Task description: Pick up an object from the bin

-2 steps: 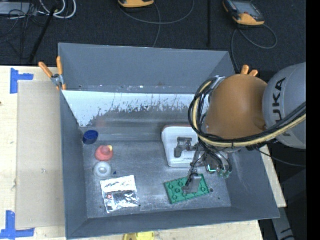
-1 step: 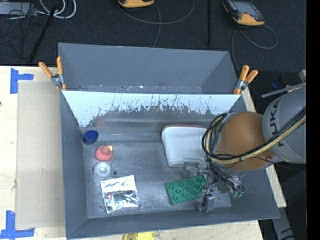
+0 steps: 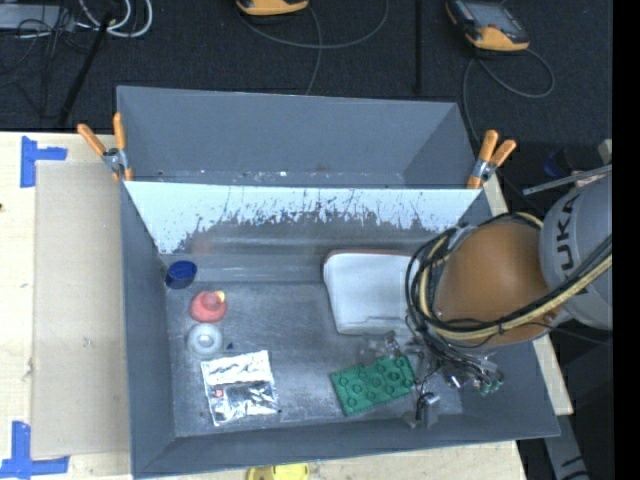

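My gripper [image 3: 428, 376] is low in the bin's front right part, partly hidden beneath the arm's orange cover. It sits at the right end of a flat green studded plate [image 3: 368, 385] that lies on the bin floor. Whether it touches the plate is unclear. Just behind the gripper lies a white rounded tray-like piece [image 3: 368, 290], its right edge hidden by the cover.
On the left side of the bin lie a blue cap [image 3: 181, 274], a red cap [image 3: 208, 306] and a pale clear cap [image 3: 205, 341]. A clear packet with black-and-white contents [image 3: 238, 386] lies front left. The arm and its cables cover the bin's right wall.
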Tool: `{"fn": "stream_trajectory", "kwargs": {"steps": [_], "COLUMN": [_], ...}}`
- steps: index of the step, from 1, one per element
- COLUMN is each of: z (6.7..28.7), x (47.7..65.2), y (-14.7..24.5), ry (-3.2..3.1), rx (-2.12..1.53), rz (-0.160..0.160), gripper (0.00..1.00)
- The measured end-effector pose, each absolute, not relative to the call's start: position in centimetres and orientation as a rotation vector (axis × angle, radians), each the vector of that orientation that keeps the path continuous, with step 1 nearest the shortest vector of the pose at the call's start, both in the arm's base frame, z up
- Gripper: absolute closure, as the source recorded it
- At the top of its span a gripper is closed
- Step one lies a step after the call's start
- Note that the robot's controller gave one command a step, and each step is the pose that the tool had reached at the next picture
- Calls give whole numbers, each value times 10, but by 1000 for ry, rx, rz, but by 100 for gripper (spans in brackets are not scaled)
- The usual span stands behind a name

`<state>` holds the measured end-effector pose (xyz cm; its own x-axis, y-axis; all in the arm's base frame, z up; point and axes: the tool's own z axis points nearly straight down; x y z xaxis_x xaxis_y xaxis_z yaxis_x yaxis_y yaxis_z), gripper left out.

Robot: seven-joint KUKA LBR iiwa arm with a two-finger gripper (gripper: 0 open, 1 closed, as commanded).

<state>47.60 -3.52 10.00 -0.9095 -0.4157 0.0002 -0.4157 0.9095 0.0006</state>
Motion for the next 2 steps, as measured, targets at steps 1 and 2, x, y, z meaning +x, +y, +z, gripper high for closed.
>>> {"fn": "stream_trajectory", "kwargs": {"steps": [1,2], "z": [99,70], "x": [486,487], "y": [-41,-40], "ry": [-3035,-3016], "rx": [811,900], "rz": [-1,0], "gripper": [0,0]}}
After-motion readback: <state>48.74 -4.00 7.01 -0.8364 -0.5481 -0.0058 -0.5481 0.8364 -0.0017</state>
